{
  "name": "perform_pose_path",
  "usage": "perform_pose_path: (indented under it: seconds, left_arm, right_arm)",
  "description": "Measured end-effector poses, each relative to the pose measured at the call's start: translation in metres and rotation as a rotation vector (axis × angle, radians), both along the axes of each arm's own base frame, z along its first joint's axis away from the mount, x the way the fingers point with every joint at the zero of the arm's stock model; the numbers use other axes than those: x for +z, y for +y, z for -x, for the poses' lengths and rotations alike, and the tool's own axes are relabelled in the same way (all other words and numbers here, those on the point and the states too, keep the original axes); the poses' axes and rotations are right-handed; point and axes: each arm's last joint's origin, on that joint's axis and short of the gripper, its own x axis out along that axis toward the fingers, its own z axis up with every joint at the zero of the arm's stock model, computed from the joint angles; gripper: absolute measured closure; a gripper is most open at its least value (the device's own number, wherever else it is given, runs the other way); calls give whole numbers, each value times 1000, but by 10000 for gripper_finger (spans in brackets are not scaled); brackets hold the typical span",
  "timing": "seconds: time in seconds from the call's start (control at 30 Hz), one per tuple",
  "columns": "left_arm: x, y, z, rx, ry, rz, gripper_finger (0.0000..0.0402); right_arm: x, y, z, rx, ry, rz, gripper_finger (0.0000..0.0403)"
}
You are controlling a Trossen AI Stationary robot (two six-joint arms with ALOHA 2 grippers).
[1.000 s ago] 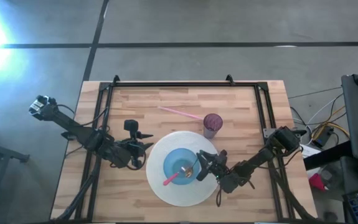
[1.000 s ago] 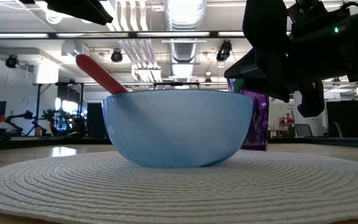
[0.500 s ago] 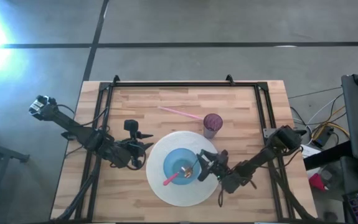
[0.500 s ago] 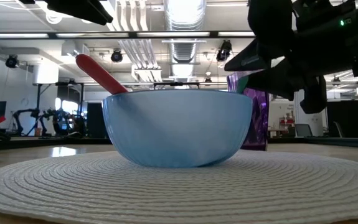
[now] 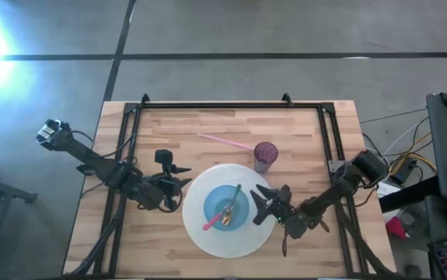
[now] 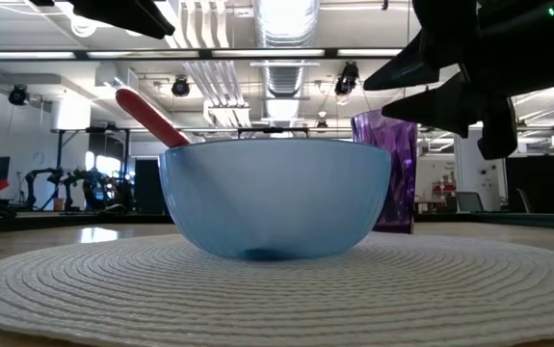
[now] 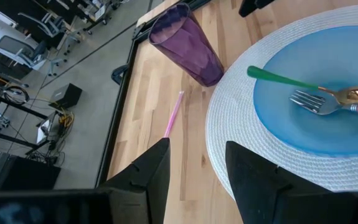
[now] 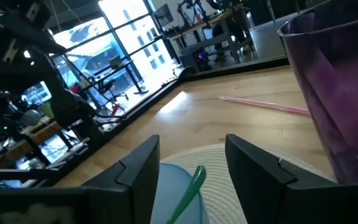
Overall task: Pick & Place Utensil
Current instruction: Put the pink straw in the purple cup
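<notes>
Two utensils, fork (image 5: 233,201) in blue bowl (image 5: 212,204), open right pincer (image 5: 263,206) empty just beside, left pincer (image 5: 178,189) open.

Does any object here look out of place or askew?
One thing stands out: a pink straw lies loose on the wooden table, apart from the purple cup. The fork and the spoon rest in the blue bowl on the white placemat. Nothing looks spilled or damaged.
</notes>
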Motion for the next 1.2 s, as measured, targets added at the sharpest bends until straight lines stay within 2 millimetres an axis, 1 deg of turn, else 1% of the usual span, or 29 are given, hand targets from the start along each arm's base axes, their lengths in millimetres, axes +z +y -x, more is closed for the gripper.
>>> perform_pose_path:
  seconds: [0.13,0.23,0.4,0.6,0.7,0.8,0.93,1.07,1.2]
  left_arm:
    - [0,0,0,1,-1,2,248]
    - [0,1,-1,15,-8,17,248]
    - [1,9,-4,71,-29,54,248]
    - [10,24,-13,71,-26,148,248]
    - [13,32,-16,74,-24,181,248]
    - [16,41,-19,103,-28,176,245]
    - [21,54,-22,127,-35,200,227]
    - [26,69,-26,136,-39,247,196]
    - [28,86,-27,140,-12,202,170]
  right_arm:
    - [2,1,2,5,-1,0,225]
    - [9,1,3,13,18,26,225]
    - [32,-2,8,28,55,85,225]
    - [64,-10,19,144,39,101,225]
    - [76,-15,26,170,48,126,225]
    - [84,-21,34,193,57,147,225]
    - [97,-31,46,206,49,161,225]
    - [110,-42,60,204,42,182,225]
    - [121,-54,73,190,41,215,225]
